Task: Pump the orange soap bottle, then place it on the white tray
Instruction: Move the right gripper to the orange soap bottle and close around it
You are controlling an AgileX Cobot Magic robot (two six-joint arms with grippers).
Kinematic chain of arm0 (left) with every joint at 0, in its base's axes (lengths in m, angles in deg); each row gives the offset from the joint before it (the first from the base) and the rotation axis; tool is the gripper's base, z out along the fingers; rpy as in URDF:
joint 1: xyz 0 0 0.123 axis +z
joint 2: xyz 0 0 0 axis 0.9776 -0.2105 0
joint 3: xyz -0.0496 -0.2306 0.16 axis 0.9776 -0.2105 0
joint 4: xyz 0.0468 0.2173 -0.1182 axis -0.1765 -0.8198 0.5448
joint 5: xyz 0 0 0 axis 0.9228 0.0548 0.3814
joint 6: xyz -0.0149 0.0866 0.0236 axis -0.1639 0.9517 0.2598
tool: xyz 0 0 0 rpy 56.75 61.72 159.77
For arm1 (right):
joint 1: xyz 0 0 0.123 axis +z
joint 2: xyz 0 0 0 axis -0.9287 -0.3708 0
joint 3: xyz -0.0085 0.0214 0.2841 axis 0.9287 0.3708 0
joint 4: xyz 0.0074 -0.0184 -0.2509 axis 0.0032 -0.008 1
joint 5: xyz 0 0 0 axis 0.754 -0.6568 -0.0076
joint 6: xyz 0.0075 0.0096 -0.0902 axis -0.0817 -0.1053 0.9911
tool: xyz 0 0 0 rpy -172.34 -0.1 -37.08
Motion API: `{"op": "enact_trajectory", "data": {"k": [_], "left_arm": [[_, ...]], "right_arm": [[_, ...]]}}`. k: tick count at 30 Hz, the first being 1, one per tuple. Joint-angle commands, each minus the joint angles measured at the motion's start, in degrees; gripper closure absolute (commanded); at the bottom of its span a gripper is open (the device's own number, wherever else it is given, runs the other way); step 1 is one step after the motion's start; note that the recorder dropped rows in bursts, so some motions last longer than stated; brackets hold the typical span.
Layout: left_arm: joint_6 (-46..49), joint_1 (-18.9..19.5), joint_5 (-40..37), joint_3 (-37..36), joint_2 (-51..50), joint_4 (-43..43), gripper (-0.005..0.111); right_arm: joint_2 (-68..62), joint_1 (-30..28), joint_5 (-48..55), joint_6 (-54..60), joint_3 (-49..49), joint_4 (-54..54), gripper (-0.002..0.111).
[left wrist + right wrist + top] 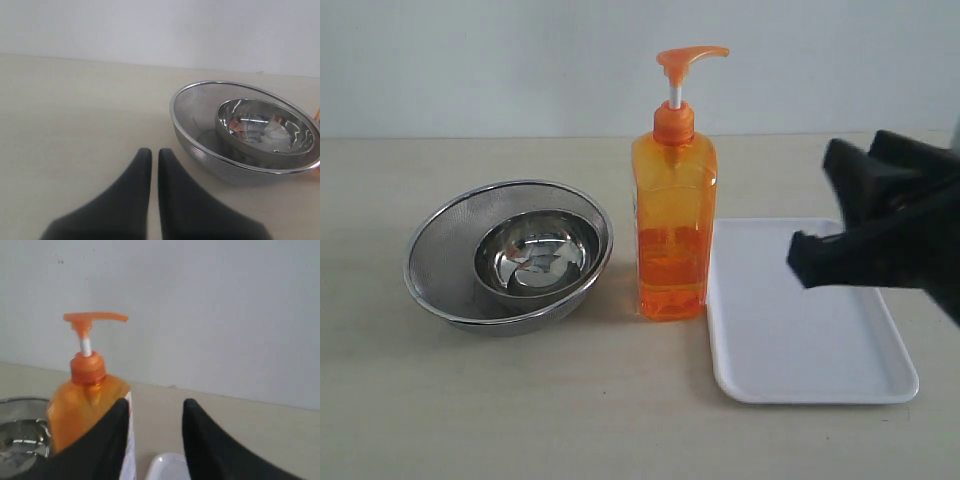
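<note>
Pale wood-toned surface (570, 420) and a bare white wall frame the scene, where the bottle (673, 230) stands upright on the surface, off the tray (790, 340) and just beside its left rim; whether the two touch cannot be told. Its pump head is raised on a white stem, spout pointing toward the tray side. To the bottle's left sits a mesh strainer (440, 260) with a steel bowl (535, 255) nested inside. Only the exterior view shows the whole layout, with the right fingers (840, 255) hanging above the tray's right half, spread and gripping nothing. The right wrist view confirms the gap: the right fingers (117, 430) stand partly open with only wall and surface between them, the bottle (85, 410) lying beyond one finger, a white strip of label showing on its side and a corner of the tray (167, 462) below. The left arm does not appear in the exterior view; its wrist camera alone shows the left fingers (145, 165) drawn together to a thin slit, holding nothing, low over bare surface near the strainer (195, 115) and bowl (265, 125), with a sliver of orange at the frame's edge.
</note>
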State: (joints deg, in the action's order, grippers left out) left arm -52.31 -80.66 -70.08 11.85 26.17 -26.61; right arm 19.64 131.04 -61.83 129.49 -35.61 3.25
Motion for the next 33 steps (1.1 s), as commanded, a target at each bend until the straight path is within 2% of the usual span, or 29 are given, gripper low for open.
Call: {"op": "enact_trajectory", "data": {"k": [1, 7, 14, 18, 25, 33], "left_arm": [[0.2, 0.19, 0.04, -0.2, 0.18, 0.63, 0.102], [0.2, 0.19, 0.04, -0.2, 0.18, 0.63, 0.102], [0.2, 0.19, 0.04, -0.2, 0.18, 0.63, 0.102], [0.2, 0.19, 0.04, -0.2, 0.18, 0.63, 0.102], [0.2, 0.19, 0.04, -0.2, 0.18, 0.63, 0.102], [0.2, 0.19, 0.04, -0.2, 0.18, 0.63, 0.102]], "right_arm": [[-9.13, 0.14, -1.33, -9.62, 0.14, 11.37, 0.055], [-19.05, 0.14, -10.84, -15.93, 0.14, 15.73, 0.045], [-26.86, 0.03, -15.56, -23.74, 0.24, 21.89, 0.021], [-32.2, -0.54, -15.56, -27.02, -0.05, 22.07, 0.02], [-39.32, -5.86, -15.56, -36.98, -3.31, 28.81, 0.02], [-39.6, -6.35, -15.56, -37.66, -7.08, 28.8, 0.02]]}}
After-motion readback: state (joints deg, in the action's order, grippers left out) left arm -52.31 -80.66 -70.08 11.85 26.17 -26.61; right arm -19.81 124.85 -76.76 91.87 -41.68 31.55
